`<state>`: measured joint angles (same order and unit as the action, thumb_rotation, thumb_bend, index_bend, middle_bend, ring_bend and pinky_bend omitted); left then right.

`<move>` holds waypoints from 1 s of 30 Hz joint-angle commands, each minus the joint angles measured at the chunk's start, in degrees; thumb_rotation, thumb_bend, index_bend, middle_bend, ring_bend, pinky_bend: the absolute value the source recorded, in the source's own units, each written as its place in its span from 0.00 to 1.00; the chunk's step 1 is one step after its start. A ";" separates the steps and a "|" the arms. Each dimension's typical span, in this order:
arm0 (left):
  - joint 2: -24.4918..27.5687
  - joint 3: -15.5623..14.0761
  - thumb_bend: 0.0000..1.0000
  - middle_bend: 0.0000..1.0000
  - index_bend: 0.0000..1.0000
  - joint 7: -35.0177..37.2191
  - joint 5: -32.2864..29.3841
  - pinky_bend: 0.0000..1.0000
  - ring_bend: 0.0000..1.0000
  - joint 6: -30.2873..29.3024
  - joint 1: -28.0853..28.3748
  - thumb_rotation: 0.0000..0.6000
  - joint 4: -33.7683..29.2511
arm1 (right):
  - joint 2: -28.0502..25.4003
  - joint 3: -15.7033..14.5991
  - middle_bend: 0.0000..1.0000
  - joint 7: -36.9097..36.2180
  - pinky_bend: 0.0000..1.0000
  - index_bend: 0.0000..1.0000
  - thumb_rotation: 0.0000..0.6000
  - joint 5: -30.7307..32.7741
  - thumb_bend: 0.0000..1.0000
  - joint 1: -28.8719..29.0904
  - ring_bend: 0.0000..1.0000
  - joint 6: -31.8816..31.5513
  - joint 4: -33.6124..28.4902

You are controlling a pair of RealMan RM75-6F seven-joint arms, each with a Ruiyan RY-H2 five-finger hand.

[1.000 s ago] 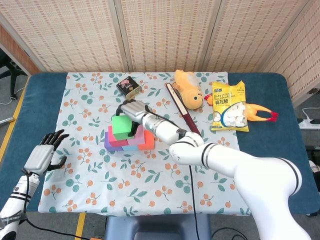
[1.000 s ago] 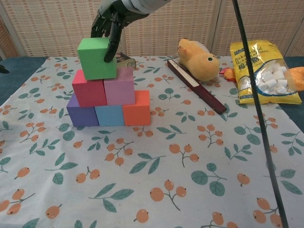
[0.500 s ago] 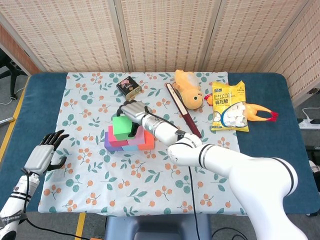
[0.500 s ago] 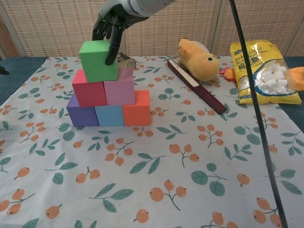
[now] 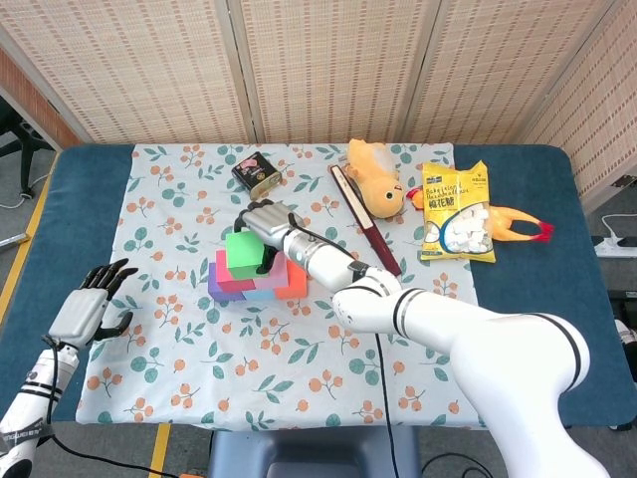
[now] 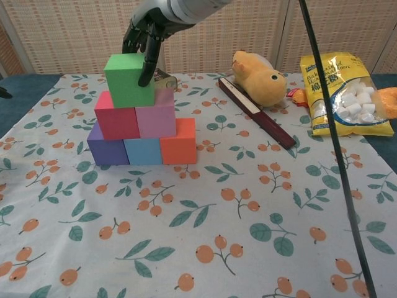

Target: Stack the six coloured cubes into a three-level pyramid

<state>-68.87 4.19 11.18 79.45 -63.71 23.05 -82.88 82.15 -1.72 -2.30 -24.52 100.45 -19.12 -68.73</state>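
Far left of the pyramid (image 6: 141, 118), only the head view catches the left hand (image 5: 88, 309), fingers spread, holding nothing. On top sits the green cube (image 6: 129, 79), and the right hand (image 6: 144, 34) has fingers on it, grip unclear. Right of that, the snack bag (image 6: 345, 87) has writing too small to read.

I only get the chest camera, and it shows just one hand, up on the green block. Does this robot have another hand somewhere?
Observer: Yes. The left hand is open at the near left edge of the table, holding nothing.
Operator: And that orange bit right of the marshmallow bag?
Observer: It is a rubber chicken lying under the bag.
Operator: What's poking out behind the green cube?
Observer: A small dark tin, standing apart from the stack.
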 commanded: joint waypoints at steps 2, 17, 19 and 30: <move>-0.04 0.06 0.44 0.00 0.13 0.08 0.09 0.00 0.00 -0.09 0.02 1.00 0.05 | -0.24 -0.03 0.13 0.28 0.00 0.19 0.94 0.16 0.15 0.03 0.00 -0.53 -0.57; -0.16 0.16 0.44 0.00 0.13 -0.02 0.25 0.00 0.00 -0.21 0.15 1.00 0.00 | -0.71 -0.82 0.11 1.64 0.00 0.09 0.94 1.85 0.09 0.29 0.00 -1.53 -1.87; -0.18 0.17 0.44 0.00 0.13 -0.04 0.27 0.00 0.00 -0.22 0.16 1.00 0.03 | -0.69 -0.87 0.11 1.78 0.00 0.10 0.94 2.18 0.09 0.33 0.00 -1.84 -1.99; -0.25 0.22 0.44 0.00 0.13 0.46 0.66 0.00 0.00 -0.45 0.24 1.00 0.28 | 0.37 -1.45 0.11 3.93 0.00 0.28 0.94 5.18 0.09 1.10 0.00 -4.45 -1.73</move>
<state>-69.12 4.41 11.65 80.10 -64.16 23.29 -82.60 82.39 -3.10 1.44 -19.53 101.46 -23.38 -70.51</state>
